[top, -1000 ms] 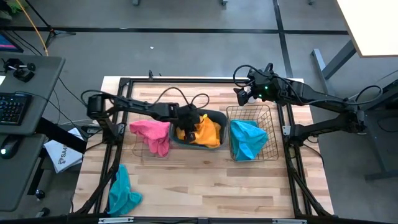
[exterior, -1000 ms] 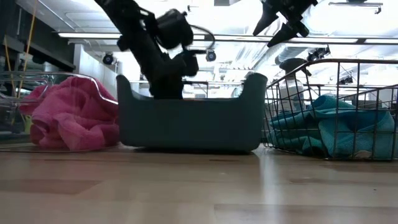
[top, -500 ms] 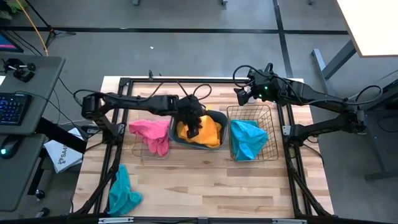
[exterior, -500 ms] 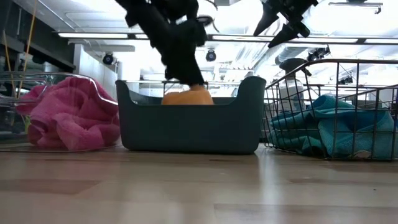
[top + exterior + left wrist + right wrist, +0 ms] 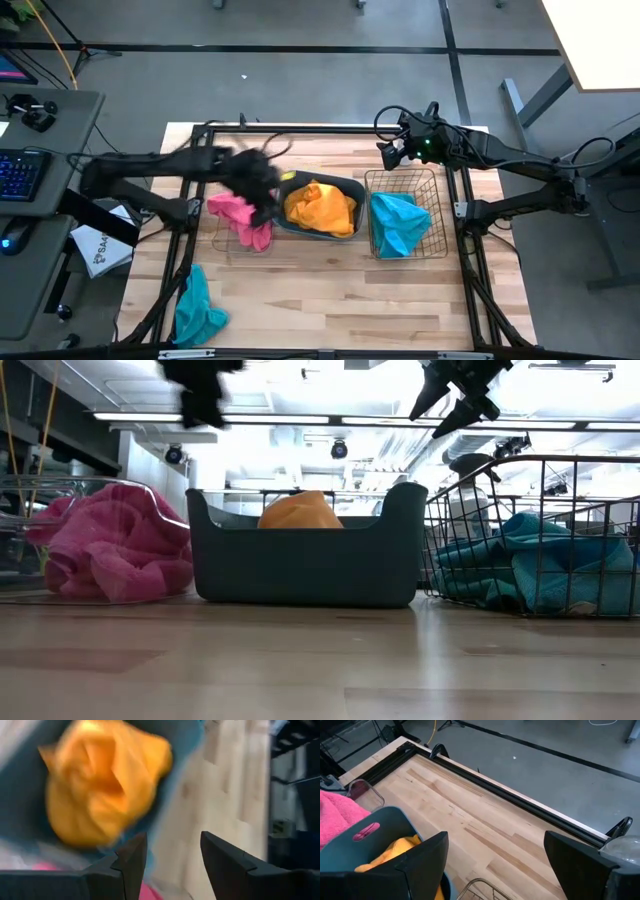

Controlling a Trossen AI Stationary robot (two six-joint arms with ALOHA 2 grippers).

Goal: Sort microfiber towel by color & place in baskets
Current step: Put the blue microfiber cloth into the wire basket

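Observation:
An orange-yellow towel point(image 5: 320, 205) lies bunched in the dark teal tub point(image 5: 305, 555) at the table's middle. Left of it, a pink towel point(image 5: 243, 215) fills the clear box point(image 5: 15, 510). To the right, a turquoise towel point(image 5: 398, 222) lies in the wire basket point(image 5: 540, 490). Another turquoise towel point(image 5: 198, 310) lies on the wood at the near left. My left gripper point(image 5: 262, 192) hangs open above the pink towel's right side, holding nothing point(image 5: 172, 840). Above the wire basket's far edge, my right gripper point(image 5: 392, 152) is open and holds nothing.
Black frame rails point(image 5: 330, 130) run along the table's far edge and down both sides. Bare wood point(image 5: 330, 300) stretches across the near half of the table, right of the loose turquoise towel. A desk with a keyboard point(image 5: 20, 175) stands beyond the table's left edge.
My left gripper has opened and let go of the orange-yellow towel inside the teal tub. It has then risen and swung toward the table's left, over the pink towel. The orange-yellow towel has stayed bunched in the tub.

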